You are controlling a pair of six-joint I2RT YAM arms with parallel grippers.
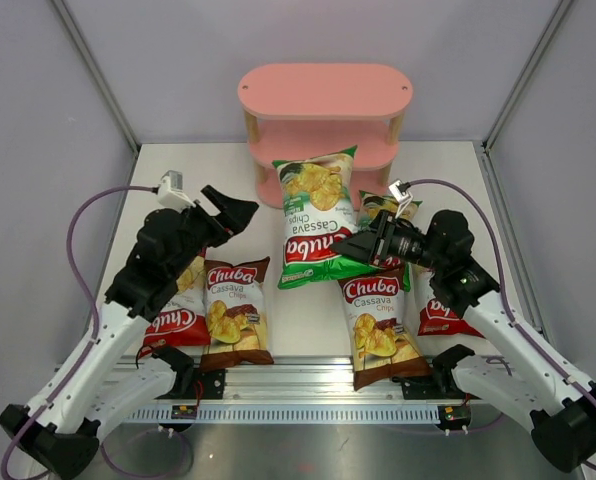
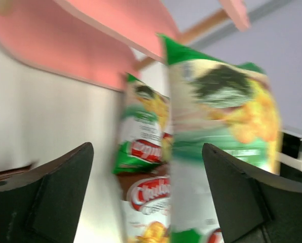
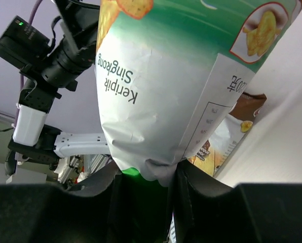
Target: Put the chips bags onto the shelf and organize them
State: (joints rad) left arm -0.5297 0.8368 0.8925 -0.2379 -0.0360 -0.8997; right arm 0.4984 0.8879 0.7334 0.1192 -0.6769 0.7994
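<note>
Green Chuba bag clamped in the right end effector (image 1: 363, 245), lifted over the middle of the counter (image 1: 188, 170).

The held green bag (image 1: 313, 220) is glossy, with the red-and-white logo upside down from the near edge, chip pictures at its far end and a white back panel reading "Keripik Singkong". The right end effector pinches its crimped top seam. Its far end reaches towards the pink three-tier shelf (image 1: 323, 92) at the middle of the far edge. All six bags are off the shelf. The second green bag (image 1: 378, 205) lies just behind the right end effector. The left brown bag (image 1: 236, 312) and right brown bag (image 1: 383, 325) lie by the near edge. The left red bag (image 1: 173, 318) and right red bag (image 1: 440, 315) sit towards the near corners, partly under the arms. The left end effector (image 1: 230, 215) hangs with its fingers apart, gripping nothing.
</note>
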